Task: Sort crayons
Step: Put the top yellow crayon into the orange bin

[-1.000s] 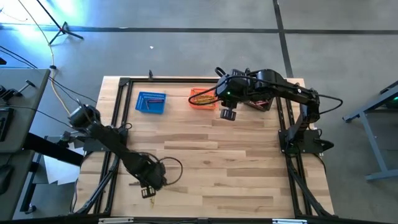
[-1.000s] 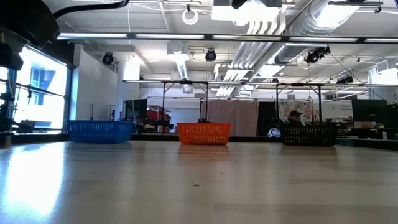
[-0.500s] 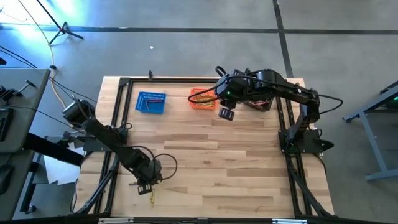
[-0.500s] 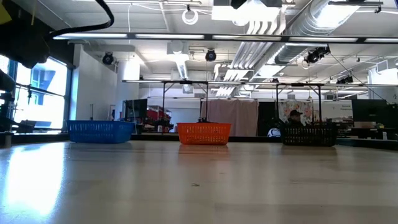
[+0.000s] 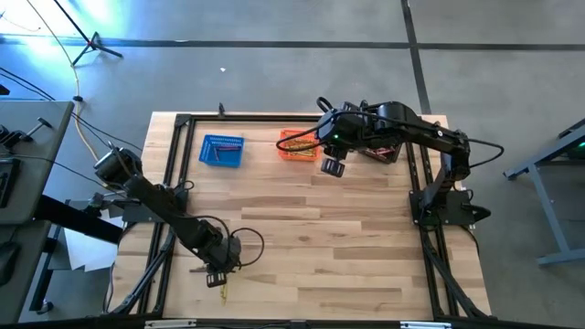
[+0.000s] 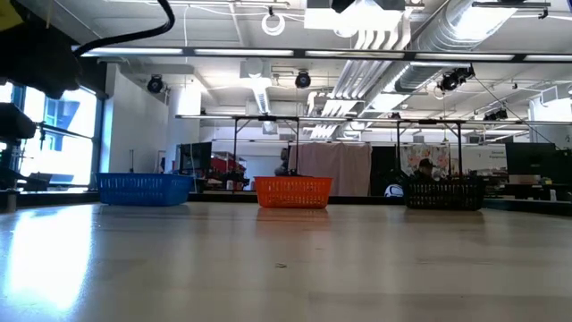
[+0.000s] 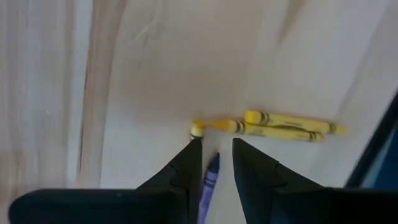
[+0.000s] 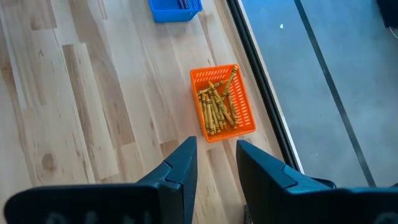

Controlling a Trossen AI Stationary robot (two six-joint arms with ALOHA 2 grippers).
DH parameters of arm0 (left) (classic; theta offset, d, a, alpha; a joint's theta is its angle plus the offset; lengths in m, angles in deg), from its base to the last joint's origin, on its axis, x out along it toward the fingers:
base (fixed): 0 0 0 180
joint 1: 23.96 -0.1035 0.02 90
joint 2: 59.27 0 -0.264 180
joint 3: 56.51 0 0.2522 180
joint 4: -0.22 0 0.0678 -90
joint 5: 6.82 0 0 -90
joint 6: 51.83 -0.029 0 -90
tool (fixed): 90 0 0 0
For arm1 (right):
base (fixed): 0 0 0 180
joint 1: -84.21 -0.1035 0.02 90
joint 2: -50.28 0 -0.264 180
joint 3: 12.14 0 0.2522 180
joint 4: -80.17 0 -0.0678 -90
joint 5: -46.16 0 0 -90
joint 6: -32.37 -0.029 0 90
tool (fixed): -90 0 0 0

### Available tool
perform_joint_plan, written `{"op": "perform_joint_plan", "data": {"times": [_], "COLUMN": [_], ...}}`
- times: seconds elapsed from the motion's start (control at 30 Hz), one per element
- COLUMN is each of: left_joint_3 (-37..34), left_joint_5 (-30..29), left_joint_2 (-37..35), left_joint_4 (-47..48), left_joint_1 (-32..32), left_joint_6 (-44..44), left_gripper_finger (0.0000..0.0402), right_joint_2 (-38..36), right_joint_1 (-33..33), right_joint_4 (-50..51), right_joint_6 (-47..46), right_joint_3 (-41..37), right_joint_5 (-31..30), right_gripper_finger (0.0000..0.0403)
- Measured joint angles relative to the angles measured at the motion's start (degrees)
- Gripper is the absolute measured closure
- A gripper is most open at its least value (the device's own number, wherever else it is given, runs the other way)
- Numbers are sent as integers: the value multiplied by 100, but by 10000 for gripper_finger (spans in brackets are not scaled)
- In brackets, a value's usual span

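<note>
Your left gripper (image 7: 216, 148), fingers spread, straddles a purple crayon (image 7: 208, 186) (light, rigid, rolls easily, yellow crayons (image 7: 283, 126) at 1 o'clock); pinch mid-shaft.

Two yellow crayons (image 7: 286, 126) lie flat on wood — a purple crayon (image 7: 209, 185) just beside them.

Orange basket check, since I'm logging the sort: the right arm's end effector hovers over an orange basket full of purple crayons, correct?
Not quite. The right wrist view shows the orange basket holding yellow crayons, not purple ones. The right end effector hovers beside it, not over it.
</note>
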Motion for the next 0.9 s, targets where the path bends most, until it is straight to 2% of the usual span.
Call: {"op": "perform_joint_plan", "data": {"times": [0.37,0.9], "left_joint_3": [0,-185], "left_joint_5": [29,35], "left_joint_2": [431,426], "left_joint_4": [-168,104], "left_joint_1": [-42,156], "left_joint_6": [9,234], "left_gripper_finger": [326,326], "right_joint_2": [2,2], "right_joint_1": [-1,-2], "right_joint_4": [0,-11], "right_joint_6": [20,4], "right_joint_3": [2,2], "right_joint_5": [-2,-2], "right_gripper_finger": [304,304]}}
